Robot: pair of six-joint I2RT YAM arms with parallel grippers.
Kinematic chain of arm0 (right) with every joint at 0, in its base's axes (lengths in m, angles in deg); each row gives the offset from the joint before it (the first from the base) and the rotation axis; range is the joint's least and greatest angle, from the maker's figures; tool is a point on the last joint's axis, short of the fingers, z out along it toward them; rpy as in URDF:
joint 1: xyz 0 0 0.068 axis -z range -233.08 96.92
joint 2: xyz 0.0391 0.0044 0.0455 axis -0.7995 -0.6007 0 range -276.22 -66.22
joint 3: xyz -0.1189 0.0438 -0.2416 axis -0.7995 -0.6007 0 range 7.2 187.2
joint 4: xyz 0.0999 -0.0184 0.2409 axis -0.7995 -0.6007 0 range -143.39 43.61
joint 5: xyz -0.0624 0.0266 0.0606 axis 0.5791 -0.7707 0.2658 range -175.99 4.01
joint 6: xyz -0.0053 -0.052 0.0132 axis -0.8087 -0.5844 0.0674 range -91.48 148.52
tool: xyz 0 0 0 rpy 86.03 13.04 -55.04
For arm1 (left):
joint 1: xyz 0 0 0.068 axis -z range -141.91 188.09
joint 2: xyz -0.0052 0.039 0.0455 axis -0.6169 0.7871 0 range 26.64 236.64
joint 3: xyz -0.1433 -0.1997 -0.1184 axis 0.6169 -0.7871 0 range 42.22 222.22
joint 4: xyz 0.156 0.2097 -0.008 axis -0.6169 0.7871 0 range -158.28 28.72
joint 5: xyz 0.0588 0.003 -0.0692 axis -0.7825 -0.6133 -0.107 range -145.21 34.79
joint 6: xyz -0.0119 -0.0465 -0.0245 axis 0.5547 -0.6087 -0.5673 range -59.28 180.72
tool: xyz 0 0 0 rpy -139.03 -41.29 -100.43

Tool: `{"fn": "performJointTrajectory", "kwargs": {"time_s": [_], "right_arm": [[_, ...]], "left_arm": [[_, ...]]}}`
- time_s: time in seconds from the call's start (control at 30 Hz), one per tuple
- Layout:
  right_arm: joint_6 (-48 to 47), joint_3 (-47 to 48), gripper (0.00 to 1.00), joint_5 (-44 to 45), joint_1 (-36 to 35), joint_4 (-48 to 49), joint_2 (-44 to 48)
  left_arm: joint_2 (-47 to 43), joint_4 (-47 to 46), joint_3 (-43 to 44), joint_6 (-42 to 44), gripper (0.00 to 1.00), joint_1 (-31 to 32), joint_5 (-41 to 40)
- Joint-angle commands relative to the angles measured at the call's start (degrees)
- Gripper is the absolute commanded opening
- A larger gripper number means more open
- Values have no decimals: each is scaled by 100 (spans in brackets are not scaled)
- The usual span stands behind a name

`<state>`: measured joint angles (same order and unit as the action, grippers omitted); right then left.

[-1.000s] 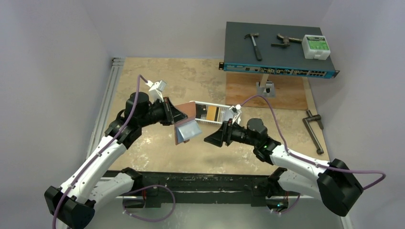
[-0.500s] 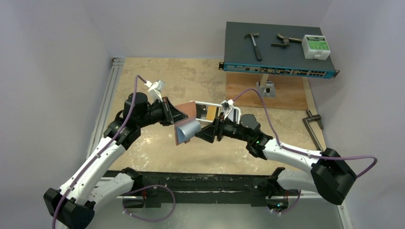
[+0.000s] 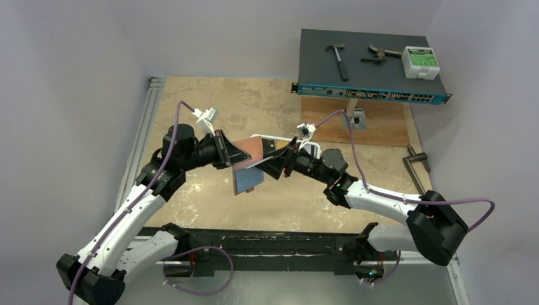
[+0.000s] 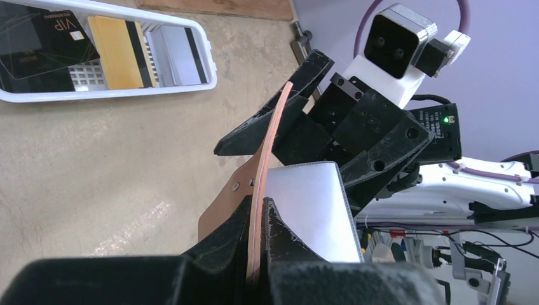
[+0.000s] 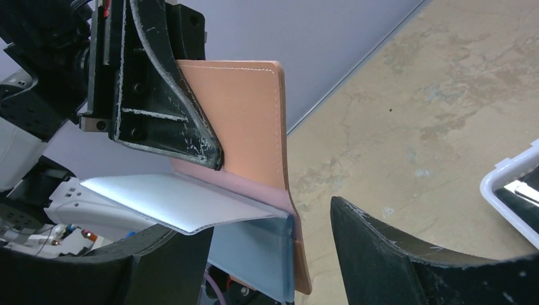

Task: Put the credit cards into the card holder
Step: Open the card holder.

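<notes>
Mottled beige tabletop point(image 3: 210, 108); flat, seemingly leather card holder point(image 3: 253, 148)

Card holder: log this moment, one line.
left gripper: shut on card holder, aloft | right gripper: open, straddling its edge | pale inner page: sticking out

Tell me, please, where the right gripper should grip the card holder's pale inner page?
Probably the pale inner page's free flared edge, standing off the card holder's leather cover: pinch across the flat faces, coming from the side opposite the shut left gripper. The open right gripper straddles it.
</notes>
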<state>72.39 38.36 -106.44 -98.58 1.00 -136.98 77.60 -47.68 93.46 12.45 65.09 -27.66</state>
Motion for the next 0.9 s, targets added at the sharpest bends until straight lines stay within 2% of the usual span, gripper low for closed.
{"fn": "performJointTrajectory", "kwargs": {"time_s": [0.0, 0.13, 0.23, 0.3, 0.37, 0.43, 0.47, 0.5, 0.53, 0.57, 0.67, 0.73, 0.8, 0.87], "right_arm": [[188, 205, 67, -124, -73, 895, -198], [629, 7, 64, -487, -81, 2000, -490], [1023, -8, 58, -816, -73, 2825, -772], [1387, 5, 48, -1008, -71, 3451, -986], [1658, 130, 32, -1241, -73, 3706, -1185], [1841, 150, 12, -1377, -74, 3830, -1309], [1903, 129, 3, -1397, -74, 3879, -1326], [1936, 112, 0, -1396, -66, 3847, -1309], [1908, 112, 0, -1385, -48, 3686, -1260], [1849, 115, 0, -1400, -43, 3478, -1185], [1416, 282, 0, -1608, 77, 1916, -843], [691, 530, 0, -1722, 173, 276, -555], [-399, 1064, 0, -1670, 222, -1987, -388], [-1213, 1513, 0, -1600, 233, -3444, -496]], "left_arm": [[-128, -420, 69, -298, 0, -13, 279], [-132, -539, 33, -408, 0, 12, 402], [-161, -591, -14, -469, 0, 39, 485], [-182, -591, -35, -488, 0, 47, 507], [-215, -600, -39, -491, 2, 45, 502], [-237, -582, -5, -499, 12, 40, 459], [-250, -553, 9, -503, 23, 42, 423], [-268, -516, 23, -484, 34, 34, 378], [-287, -487, 38, -429, 40, 19, 359], [-300, -448, 41, -369, 47, -9, 346], [-321, -219, 134, -17, 62, -239, 293], [-215, -26, 273, 315, 69, -665, 521], [-14, 357, 461, 866, 71, -1147, 785], [213, 721, 630, 1549, 71, -1554, 1011]]}}
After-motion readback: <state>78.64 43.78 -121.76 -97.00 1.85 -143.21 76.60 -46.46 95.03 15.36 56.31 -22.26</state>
